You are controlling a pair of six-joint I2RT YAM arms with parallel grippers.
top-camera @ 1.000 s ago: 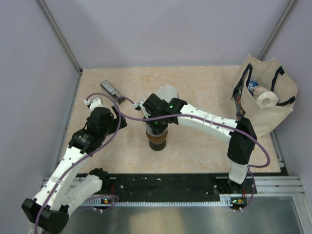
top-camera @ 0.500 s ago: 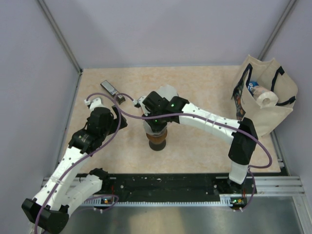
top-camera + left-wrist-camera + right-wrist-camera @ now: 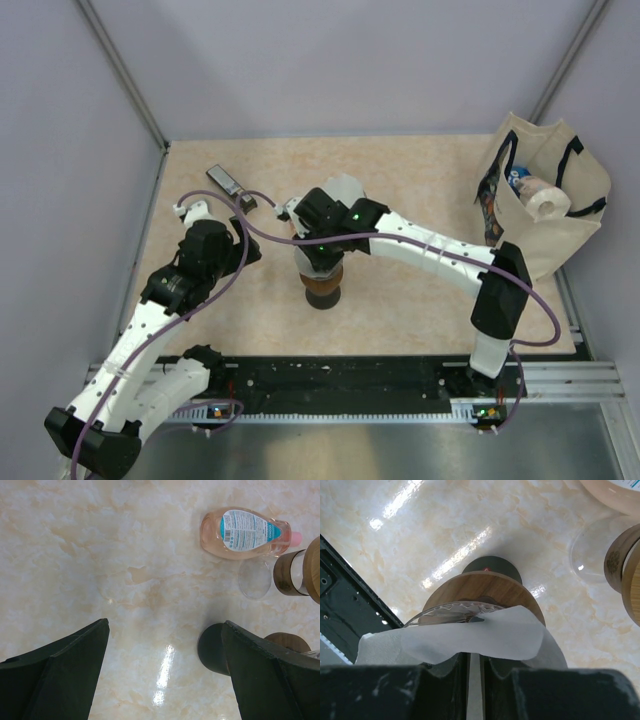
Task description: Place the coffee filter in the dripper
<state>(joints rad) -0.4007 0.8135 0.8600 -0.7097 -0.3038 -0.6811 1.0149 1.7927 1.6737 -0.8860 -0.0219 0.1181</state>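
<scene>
now mid-placement: pinching coffee filter (image 3: 470,637) tight between right fingers (image 3: 395,690), draping paper over glass rim of dripper (image 3: 485,587), not seated. holding left fingers (image 3: 60,675) wide apart, empty, above desk (image 3: 100,555). next, likely: lowering into cone, then letting go.

filter (image 3: 470,636): white paper, draped over rim | dripper (image 3: 482,591): glass, wooden collar, seemingly upright

Canvas tote bag (image 3: 568,236), pink bottle (image 3: 244,532), jar (image 3: 296,573)
</scene>
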